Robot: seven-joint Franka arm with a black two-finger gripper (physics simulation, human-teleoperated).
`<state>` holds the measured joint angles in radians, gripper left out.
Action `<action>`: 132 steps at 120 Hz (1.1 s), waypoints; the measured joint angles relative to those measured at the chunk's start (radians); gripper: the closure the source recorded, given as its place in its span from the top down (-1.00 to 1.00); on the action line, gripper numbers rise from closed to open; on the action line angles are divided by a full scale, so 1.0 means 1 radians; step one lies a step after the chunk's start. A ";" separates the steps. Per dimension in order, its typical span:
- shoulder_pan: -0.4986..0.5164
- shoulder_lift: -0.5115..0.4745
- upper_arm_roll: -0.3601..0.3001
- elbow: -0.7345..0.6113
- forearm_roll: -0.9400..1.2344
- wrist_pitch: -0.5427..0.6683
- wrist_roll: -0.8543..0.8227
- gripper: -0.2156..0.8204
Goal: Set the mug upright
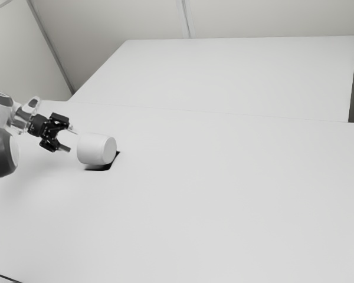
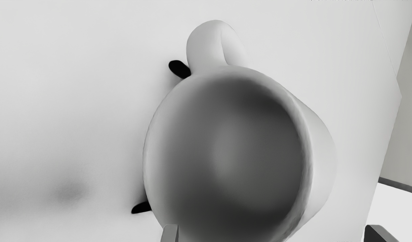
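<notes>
A white mug lies on its side on the table, its base toward the exterior view's right and its mouth facing my gripper. My gripper is open just beside the mouth, with nothing held. In the wrist view the mug shows its open mouth and dark inside, and its handle sticks out on the side away from my fingers. The gripper has its fingertips wide apart, one overlapping the mug's rim in the picture and the other beyond the mug's wall. Whether either touches it, I cannot tell.
Small black patches show at the mug's underside on the table. The white table stretches toward the exterior view's right, and a further white surface lies behind it. Pale walls stand at the back.
</notes>
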<state>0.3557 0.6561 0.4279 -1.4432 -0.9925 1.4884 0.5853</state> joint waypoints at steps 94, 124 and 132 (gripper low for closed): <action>0.002 0.051 -0.009 -0.101 -0.313 -0.173 0.110 0.03; -0.003 0.052 -0.009 -0.103 -0.322 -0.172 0.125 -0.70; -0.006 0.051 -0.010 -0.103 -0.319 -0.166 0.128 -0.77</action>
<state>0.3495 0.7075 0.4184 -1.5464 -1.3118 1.3224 0.7137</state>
